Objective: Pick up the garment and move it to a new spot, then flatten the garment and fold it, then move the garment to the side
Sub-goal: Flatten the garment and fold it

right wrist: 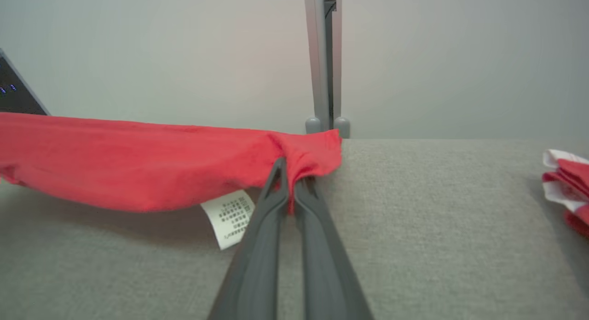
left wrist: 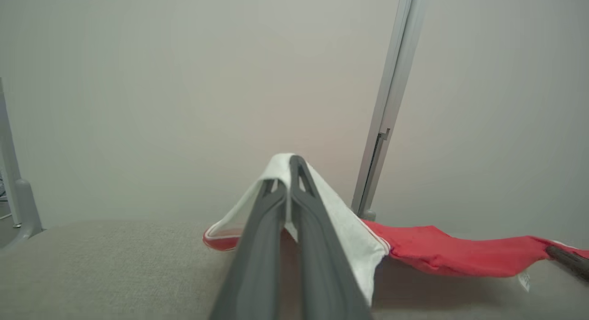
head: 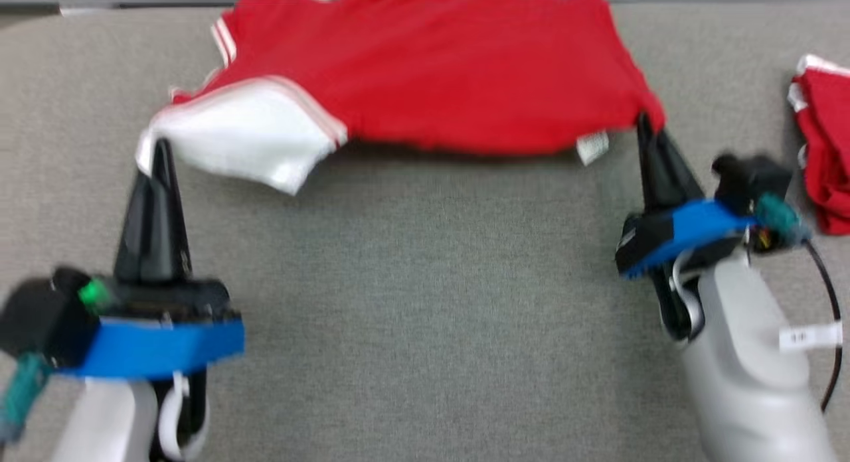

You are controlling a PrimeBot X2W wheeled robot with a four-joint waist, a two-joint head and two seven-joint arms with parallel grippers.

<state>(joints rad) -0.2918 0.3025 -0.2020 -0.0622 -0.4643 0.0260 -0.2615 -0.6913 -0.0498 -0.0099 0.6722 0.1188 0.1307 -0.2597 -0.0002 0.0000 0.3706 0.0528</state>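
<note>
Garment (head: 438,70) red, with white sleeves (head: 246,137) and white stripe trim, stretched sideways between the two grippers. Near edge lifted clear of the table (head: 425,283), sagging in the middle; far part looks to rest on the table, blurred. Left gripper (head: 159,147) clamped tight on one sleeve, white cloth draped over its tips. Right gripper (head: 643,123) pinched on the red hem corner, white label (head: 592,147) hanging just inward of it. Second red-and-white cloth (head: 823,143) bunched on the table outward of the right gripper, apart from it
</note>
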